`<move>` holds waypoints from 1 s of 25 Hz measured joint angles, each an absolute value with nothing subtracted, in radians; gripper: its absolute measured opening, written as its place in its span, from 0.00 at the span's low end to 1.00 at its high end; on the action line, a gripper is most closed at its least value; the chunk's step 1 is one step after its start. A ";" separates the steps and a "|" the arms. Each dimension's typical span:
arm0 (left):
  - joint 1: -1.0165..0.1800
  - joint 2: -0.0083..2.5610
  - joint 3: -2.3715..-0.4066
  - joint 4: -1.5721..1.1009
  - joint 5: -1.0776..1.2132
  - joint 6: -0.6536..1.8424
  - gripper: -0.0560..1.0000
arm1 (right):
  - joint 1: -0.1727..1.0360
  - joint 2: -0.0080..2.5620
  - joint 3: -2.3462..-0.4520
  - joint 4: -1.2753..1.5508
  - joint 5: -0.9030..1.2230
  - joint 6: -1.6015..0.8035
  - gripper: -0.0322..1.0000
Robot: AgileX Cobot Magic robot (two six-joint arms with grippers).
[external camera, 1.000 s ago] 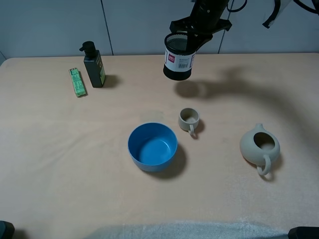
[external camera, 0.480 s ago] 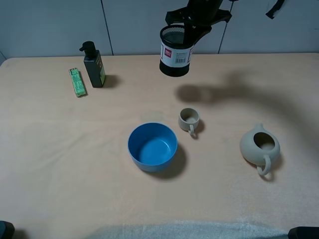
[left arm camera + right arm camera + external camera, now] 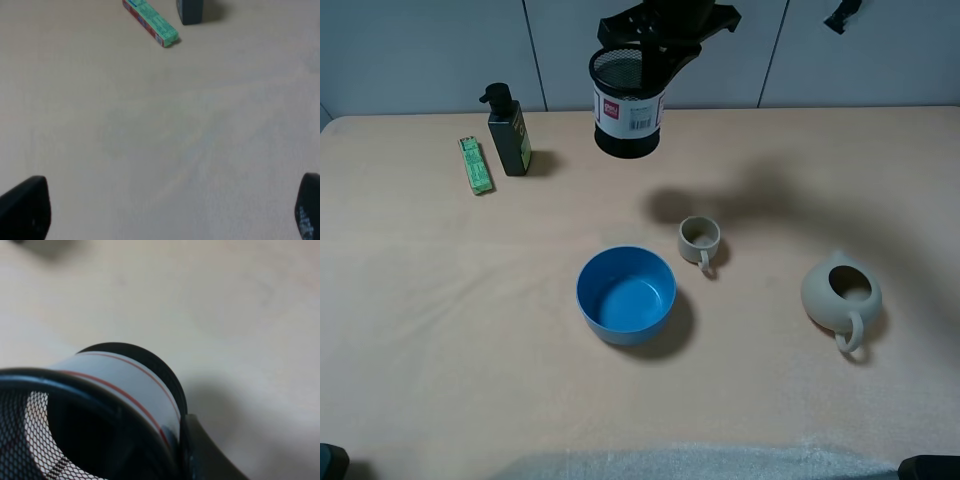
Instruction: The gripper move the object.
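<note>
The black wire-mesh pen cup (image 3: pixel 628 105) with a white-and-red barcode label hangs in the air above the table's back middle, held by its rim in my right gripper (image 3: pixel 665 45). In the right wrist view the cup (image 3: pixel 100 410) fills the near part of the picture, with one black finger (image 3: pixel 205 455) against its outer wall. My left gripper (image 3: pixel 160 210) is open and empty over bare table; only its two dark fingertips (image 3: pixel 25 207) show at the picture's edges.
A dark pump bottle (image 3: pixel 508 132) and a green box (image 3: pixel 474 165) stand at the back left. A blue bowl (image 3: pixel 626 294) sits at the centre, a small beige mug (image 3: pixel 700 240) right of it, and a beige teapot (image 3: pixel 840 295) further right.
My right gripper has carried the pen cup up and to the left, from above the mug's back side toward the pump bottle. The left arm has not moved.
</note>
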State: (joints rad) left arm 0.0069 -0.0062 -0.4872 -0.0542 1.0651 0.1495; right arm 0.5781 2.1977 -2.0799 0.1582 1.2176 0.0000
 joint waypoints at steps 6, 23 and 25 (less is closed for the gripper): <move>0.007 -0.006 -0.487 -0.054 1.065 0.149 0.99 | 0.659 2.198 -2.080 0.158 1.218 0.000 0.05; 0.007 -0.006 -0.487 -0.054 1.065 0.149 0.99 | 0.874 2.197 -2.067 0.142 1.218 0.000 0.05; 0.007 -0.006 -0.487 -0.054 1.065 0.149 0.99 | 0.895 2.196 -2.042 0.142 1.218 0.000 0.05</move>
State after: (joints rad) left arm 0.0069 -0.0062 -0.4872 -0.0542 1.0651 0.1495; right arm 0.8954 2.1957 -2.0416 0.1424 1.2176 0.0000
